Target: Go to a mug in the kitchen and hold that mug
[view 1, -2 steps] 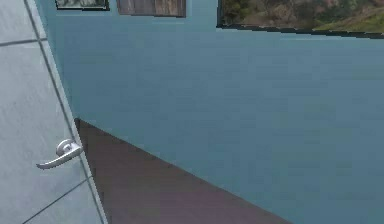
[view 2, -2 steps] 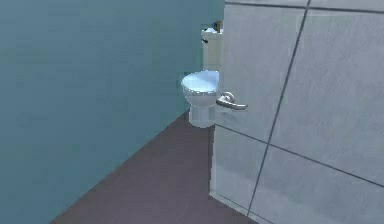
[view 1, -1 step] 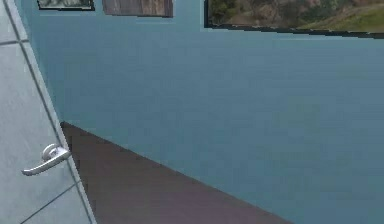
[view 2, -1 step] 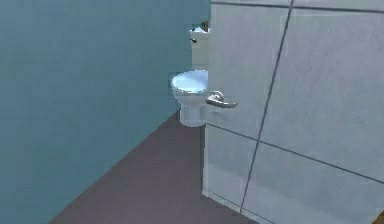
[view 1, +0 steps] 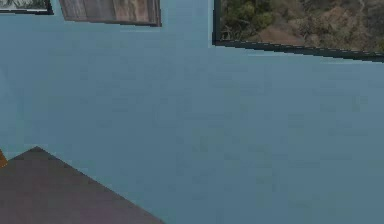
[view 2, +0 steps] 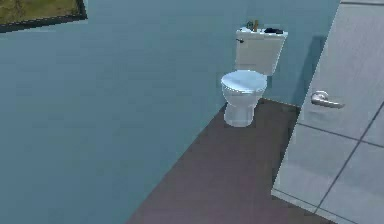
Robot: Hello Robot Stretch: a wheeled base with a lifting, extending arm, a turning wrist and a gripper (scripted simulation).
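Walls crowd me on this spot. Ahead, a flat blue painted wall (view 1: pixel 190 120) stands close. The dark brown floor (view 1: pixel 50 195) meets it as a narrow wedge at the forward view's lower left, its edge slanting down toward the bottom middle. High on that wall hang a thin dark-framed picture (view 1: pixel 25 5), a brown wood-toned picture (view 1: pixel 110 10) and a large dark-framed landscape picture (view 1: pixel 300 25).

In the arm side view a second blue wall (view 2: pixel 120 110) runs along the left, carrying a dark-framed green picture (view 2: pixel 35 12). A grey panelled door (view 2: pixel 340 140) with a silver lever handle (view 2: pixel 325 99) closes the right. Between them the floor lies open as a lane that narrows toward the far end. There a white porcelain toilet (view 2: pixel 243 90) stands with its tank against the back wall, and a few small dark things (view 2: pixel 262 28) sit on the tank lid. The door's lower edge cuts across the lane's right side.

How my pincer stands I cannot tell, nor where the mug is.
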